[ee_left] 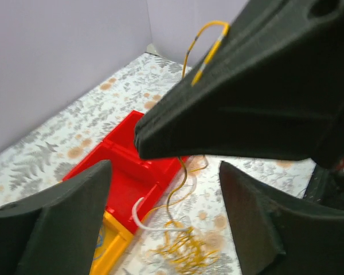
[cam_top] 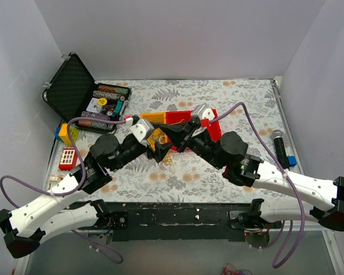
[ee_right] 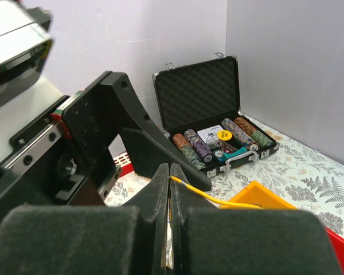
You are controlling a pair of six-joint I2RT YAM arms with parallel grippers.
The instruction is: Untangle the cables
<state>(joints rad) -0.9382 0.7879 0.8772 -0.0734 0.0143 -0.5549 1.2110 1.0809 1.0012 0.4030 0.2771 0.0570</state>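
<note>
Right gripper: fingers pressed together, clamped on a yellow cable; the cable leaves the tips sideways toward the orange bin; in the left wrist view the same cable arches above the right gripper and hangs down toward the table.

Left gripper: fingers apart, the hanging cable between them, not yet gripped; held just beside the right gripper over the middle of the table.

Rest of the cables: loose heap of tan-yellow loops with a white strand at its edge; lying on the flowered tabletop just in front of the red bin, below both grippers; other colours too small to tell.

Black case open at far left, poker chips inside; coloured blocks near it; dark cylindrical object near the right edge, cannot tell what it is.
</note>
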